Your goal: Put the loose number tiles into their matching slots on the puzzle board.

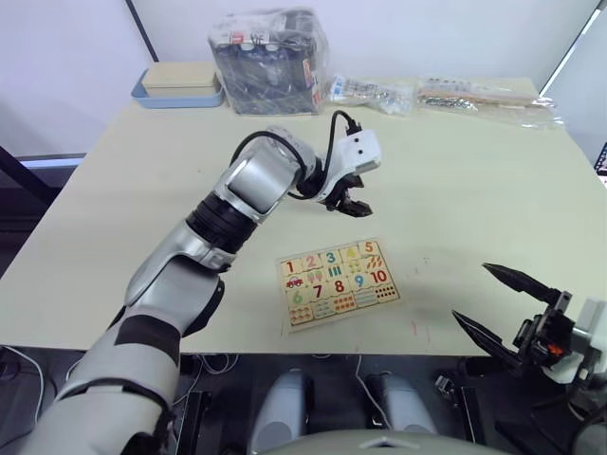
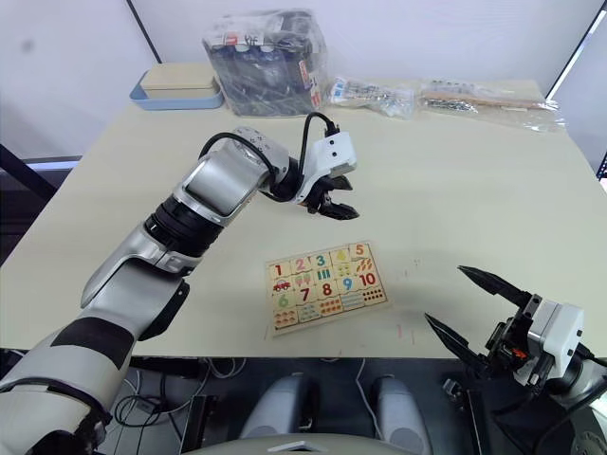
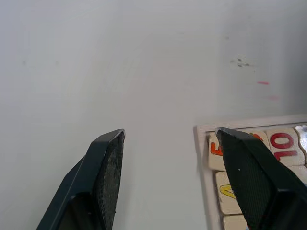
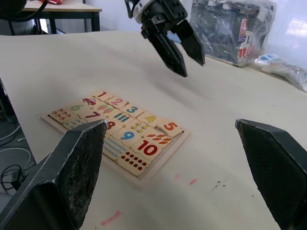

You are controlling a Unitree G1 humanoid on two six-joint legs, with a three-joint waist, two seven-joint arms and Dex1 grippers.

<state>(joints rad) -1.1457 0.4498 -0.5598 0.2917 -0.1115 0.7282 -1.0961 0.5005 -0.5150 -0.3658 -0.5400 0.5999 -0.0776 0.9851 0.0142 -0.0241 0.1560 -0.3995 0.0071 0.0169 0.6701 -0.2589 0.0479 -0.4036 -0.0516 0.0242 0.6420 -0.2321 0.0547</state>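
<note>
With tiles 1 to 5 seated in the top row of the puzzle board [image 1: 336,282] near the tabletop's [image 1: 474,190] front edge, the empty left end effector [image 2: 332,207] hovers parted just beyond it, while the right end effector [image 2: 472,310] waits wide apart, suggesting completion.

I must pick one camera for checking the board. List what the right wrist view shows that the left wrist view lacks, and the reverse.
Right wrist view: the whole puzzle board with numerals 1 to 10, the open right tool, a bagged box.
Left wrist view: a close look at one board corner.
Shared: the open left tool, the 5 tile, the 10 piece, pink marks, dark specks on the table.
</note>
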